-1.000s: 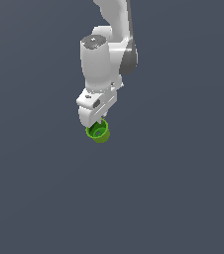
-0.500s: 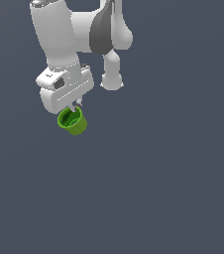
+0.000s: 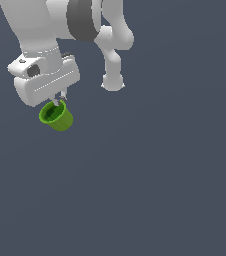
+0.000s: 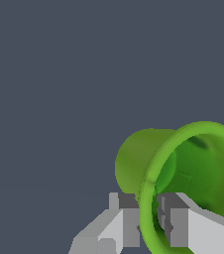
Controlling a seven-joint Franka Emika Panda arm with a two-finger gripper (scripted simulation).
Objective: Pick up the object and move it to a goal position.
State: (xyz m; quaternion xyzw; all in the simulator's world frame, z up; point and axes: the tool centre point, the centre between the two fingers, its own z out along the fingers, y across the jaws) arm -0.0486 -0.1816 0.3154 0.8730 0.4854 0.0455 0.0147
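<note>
Cup (image 3: 56, 116): small, round, bright green, slightly tapered, with a thick rim and a hollow, darker-green inside. In the exterior view it hangs tilted under the white gripper (image 3: 60, 98), its mouth turned up and towards that view's left, its narrower base pointing down and to the right. It is plainly slimmer than the broad white gripper body above it.

Only short grey fingertips show in the exterior view, meeting the cup at the upper part of its rim. The wrist view (image 4: 183, 183) gives the grip more clearly: one finger (image 4: 121, 223) lies against the outside of the wall, the other reaches inside the mouth, and the rim runs between them. So the fingers are closed on the cup's wall, pinching one side of it, with the rest of the cup sticking out beyond the tips.

The cup seems to be held up in the air; nothing but a flat dark blue-grey background shows around and below it in both views.

No writing, brand or label can be read on the cup or on the arm (image 3: 45, 30)
</note>
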